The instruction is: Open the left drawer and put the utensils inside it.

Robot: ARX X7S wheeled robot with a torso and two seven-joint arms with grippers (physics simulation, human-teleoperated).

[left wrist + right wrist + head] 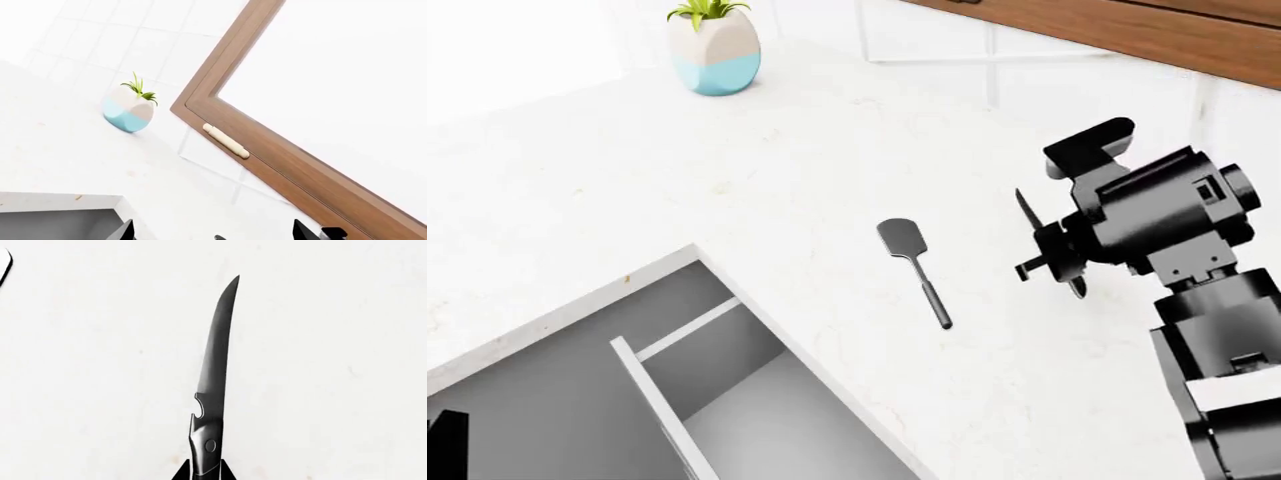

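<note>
The right gripper (1052,245) is clenched on the dark handle of a slim knife (215,385), its blade running straight out from between the fingertips over a bare stretch of the white speckled countertop (827,170). From the head camera the knife shows only as a thin sliver at the front of the black wrist, held clear of the surface on the right side of the scene.

Just left of that gripper, the dark grey spatula (913,268) lies flat on the counter, its squarish blade pointing away and its thin handle toward the near edge. Nothing sits between it and the left drawer (694,400), which stands pulled open at the near left, its plain grey interior split by a thin pale divider.

At the far left of the counter stands a small white-and-blue planter (714,50) with a green sprig, well apart from the utensils. Behind it rise a white tiled wall and a brown wooden window frame (280,150) with a pale latch (225,141).

Only two dark fingertips (127,231) of the left gripper (213,232) show, set apart and released, holding nothing, near the drawer's corner.
</note>
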